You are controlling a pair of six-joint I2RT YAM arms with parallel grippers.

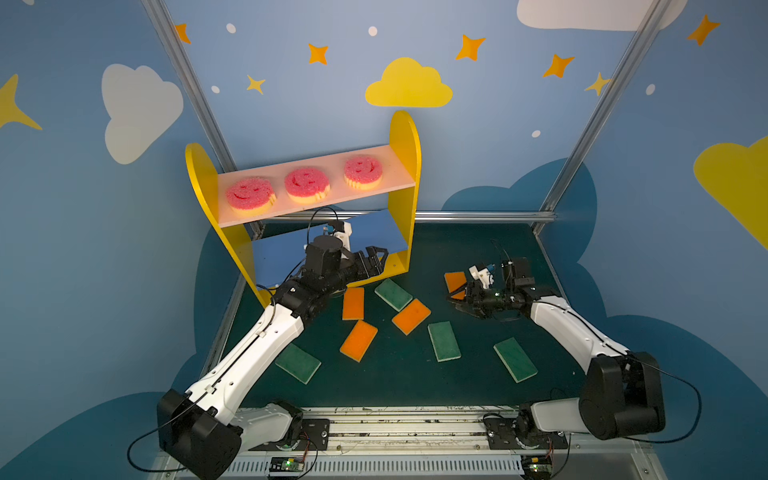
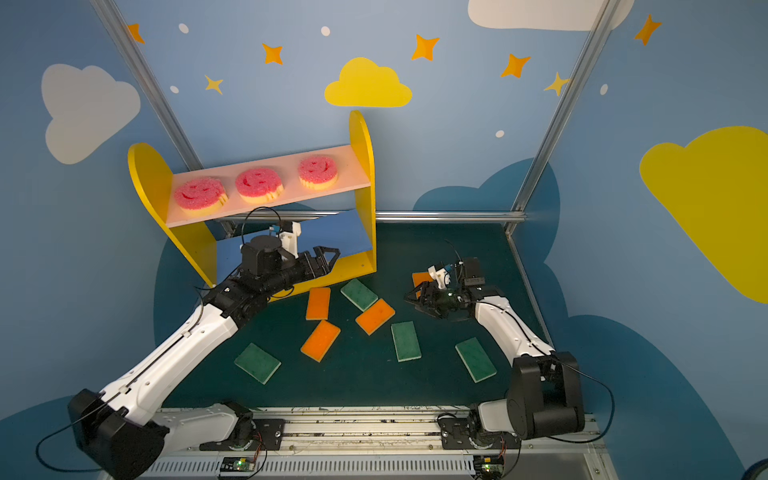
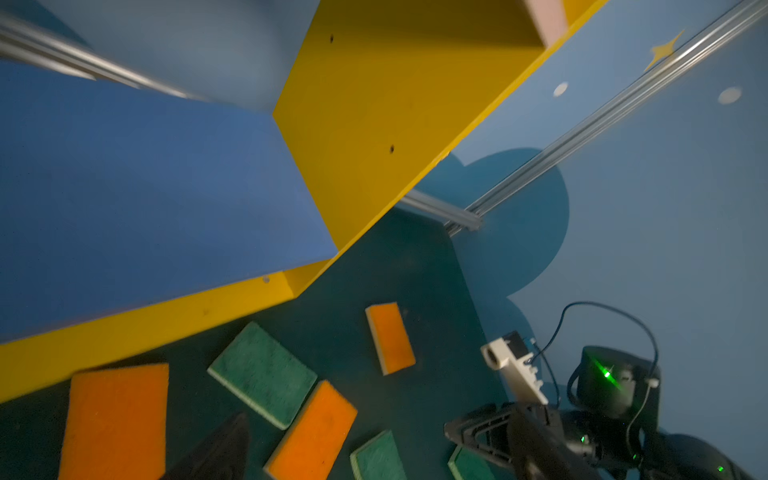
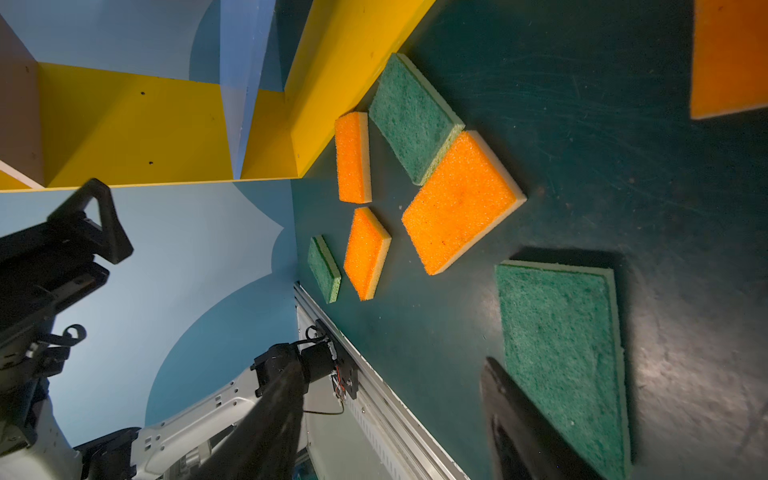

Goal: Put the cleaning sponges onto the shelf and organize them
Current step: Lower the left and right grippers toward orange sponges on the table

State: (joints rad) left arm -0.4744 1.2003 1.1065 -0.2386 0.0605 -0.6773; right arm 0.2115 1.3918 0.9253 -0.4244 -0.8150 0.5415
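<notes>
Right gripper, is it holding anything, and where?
Nothing: the right gripper hangs open, and the orange rectangular foam sponge beside it lies flat, untouched.

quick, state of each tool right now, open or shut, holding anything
Left tool: open, holding nothing.
Right tool: open, holding nothing.

The small shelf with yellow round-topped side panels holds three round pink smiley-face foam sponges with yellow undersides face-up in a row on its pink upper board, while four orange rectangular sponges and four green rectangular sponges lie flat, scattered, before its base.
</notes>
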